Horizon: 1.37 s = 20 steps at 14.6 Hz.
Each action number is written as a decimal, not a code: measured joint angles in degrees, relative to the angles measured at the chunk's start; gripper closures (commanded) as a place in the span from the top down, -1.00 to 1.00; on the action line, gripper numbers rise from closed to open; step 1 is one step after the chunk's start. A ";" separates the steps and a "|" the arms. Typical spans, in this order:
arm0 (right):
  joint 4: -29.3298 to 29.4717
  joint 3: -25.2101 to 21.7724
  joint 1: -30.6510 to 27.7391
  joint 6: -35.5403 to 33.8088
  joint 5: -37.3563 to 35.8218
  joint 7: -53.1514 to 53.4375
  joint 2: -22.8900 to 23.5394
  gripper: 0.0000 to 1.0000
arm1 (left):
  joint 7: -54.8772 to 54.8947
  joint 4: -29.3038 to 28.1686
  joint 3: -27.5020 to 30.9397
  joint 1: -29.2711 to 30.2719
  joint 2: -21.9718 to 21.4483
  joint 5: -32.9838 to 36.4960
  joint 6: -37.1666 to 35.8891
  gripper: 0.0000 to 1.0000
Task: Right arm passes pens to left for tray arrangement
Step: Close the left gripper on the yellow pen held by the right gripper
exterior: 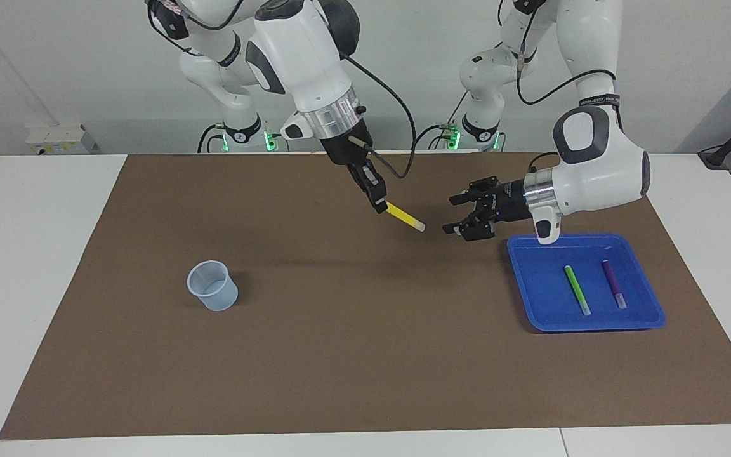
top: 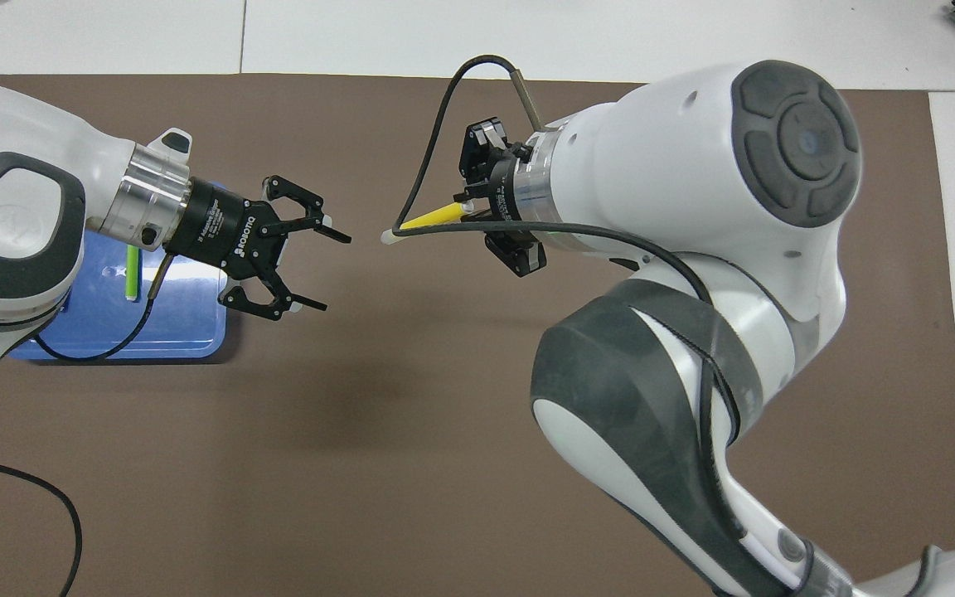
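My right gripper (exterior: 379,206) (top: 467,203) is shut on the yellow pen (exterior: 405,219) (top: 428,220) and holds it in the air over the middle of the brown mat. The pen's whitish tip points at my left gripper (exterior: 449,216) (top: 336,274). That gripper is open and empty, a short gap from the tip, over the mat just beside the blue tray (exterior: 533,279) (top: 187,332). In the tray lie the green pen (exterior: 577,290) (top: 133,269) and the purple pen (exterior: 613,284) side by side. The left arm hides the purple pen in the overhead view.
A small translucent bluish cup (exterior: 212,285) stands upright on the mat toward the right arm's end. The brown mat (exterior: 365,355) covers most of the white table. A black cable loops from the right wrist beside the held pen.
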 measured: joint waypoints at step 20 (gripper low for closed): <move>-2.75 0.38 0.61 0.00 2.87 3.09 -0.21 -1.00 | -17.51 3.06 -2.68 -3.66 0.00 0.58 9.24 0.19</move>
